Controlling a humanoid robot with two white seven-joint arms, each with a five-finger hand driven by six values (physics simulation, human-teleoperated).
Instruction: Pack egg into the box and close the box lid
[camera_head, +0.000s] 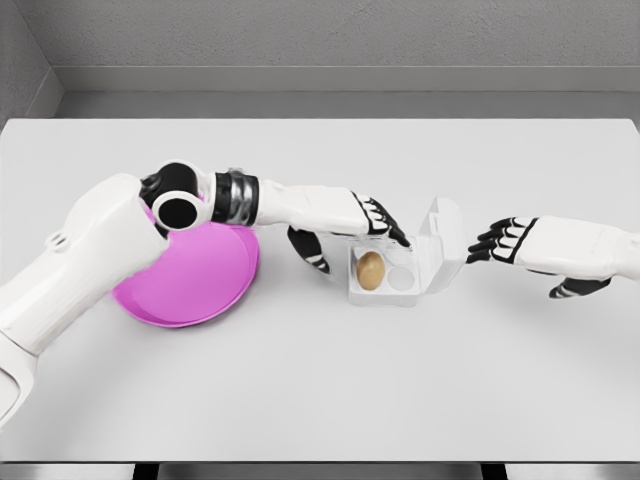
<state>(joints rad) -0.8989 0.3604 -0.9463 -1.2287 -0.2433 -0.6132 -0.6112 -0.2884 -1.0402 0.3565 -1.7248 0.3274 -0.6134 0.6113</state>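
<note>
A wide white bench (320, 380) fills most of the head view, with grey walls behind it. The left arm (90, 250) comes in from the lower left and reaches across a round magenta plate (200, 285) that lies flat on the bench, the arm covering the plate's upper left part. The right arm (590, 248) enters from the right edge, held above the bench.

Near the middle stands a small clear box (385, 295) with its lid (443, 240) tilted up on the right side — open, not shut. The left hand (350, 235) hovers just above and to the left of the box, fingers loosely spread and holding nothing, its dark fingertips (400, 240) reaching over the box's rear edge while the thumb hangs down beside the box's left wall.

The right hand (505, 242) is just right of the raised lid, fingers relaxed and slightly curled toward it, apart from it and empty.

The brown egg (371, 270) sits upright in the box's left compartment — directly below and slightly right of the left hand's palm, not touched by it.
</note>
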